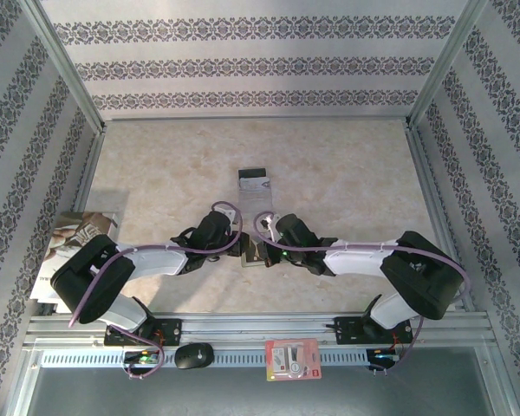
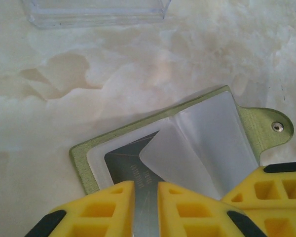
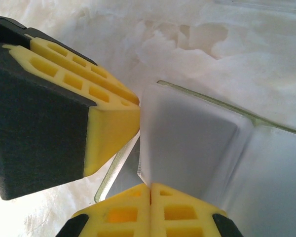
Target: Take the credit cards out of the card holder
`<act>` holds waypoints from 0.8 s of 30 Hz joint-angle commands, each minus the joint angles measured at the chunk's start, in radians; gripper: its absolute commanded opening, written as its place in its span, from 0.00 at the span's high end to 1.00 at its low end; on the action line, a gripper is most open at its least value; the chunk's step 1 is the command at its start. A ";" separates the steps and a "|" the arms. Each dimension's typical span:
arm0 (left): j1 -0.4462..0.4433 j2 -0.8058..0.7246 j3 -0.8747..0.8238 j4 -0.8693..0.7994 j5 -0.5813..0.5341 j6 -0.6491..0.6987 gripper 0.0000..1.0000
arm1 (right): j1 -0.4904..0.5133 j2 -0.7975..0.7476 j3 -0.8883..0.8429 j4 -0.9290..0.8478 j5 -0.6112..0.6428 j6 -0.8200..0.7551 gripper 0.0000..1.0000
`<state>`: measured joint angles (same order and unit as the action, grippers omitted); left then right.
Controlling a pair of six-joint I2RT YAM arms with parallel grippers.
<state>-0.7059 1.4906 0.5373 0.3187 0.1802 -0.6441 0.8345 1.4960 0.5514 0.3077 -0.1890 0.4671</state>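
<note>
Your right fingers (image 3: pixel 182 212) are clamped on the clear pocket flap (image 3: pixel 187 138). Your left fingers (image 2: pixel 108 207) stand nearly closed at the credit card (image 2: pixel 130 165), and I cannot tell if they grip it. The card holder (image 2: pixel 81 155) lies mid-bench (image 2: pixel 113 74), towards the near edge, so pull straight along its pocket.

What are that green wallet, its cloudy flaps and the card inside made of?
The card holder cover looks like matte olive faux leather or fabric, with a metal snap stud. Its pocket sleeves look like frosted soft plastic: translucent and curling. The credit card looks like glossy dark grey plastic, possibly metallic-coated.
</note>
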 commanded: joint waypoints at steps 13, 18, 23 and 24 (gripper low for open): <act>-0.024 0.053 0.076 -0.157 0.030 0.060 0.83 | -0.006 -0.042 -0.027 -0.004 0.048 0.077 1.00; -0.025 0.082 0.104 -0.226 0.036 0.083 0.87 | -0.006 -0.064 -0.025 -0.069 0.106 0.099 1.00; -0.024 0.126 0.116 -0.245 0.065 0.087 0.92 | -0.006 -0.111 -0.033 -0.151 0.200 0.138 0.91; -0.024 0.132 0.119 -0.248 0.068 0.090 0.92 | -0.006 -0.122 -0.034 -0.181 0.231 0.152 0.88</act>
<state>-0.7147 1.5883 0.6464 0.1436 0.2218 -0.5800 0.8330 1.4128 0.5316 0.2146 -0.0605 0.5781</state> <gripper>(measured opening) 0.084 0.104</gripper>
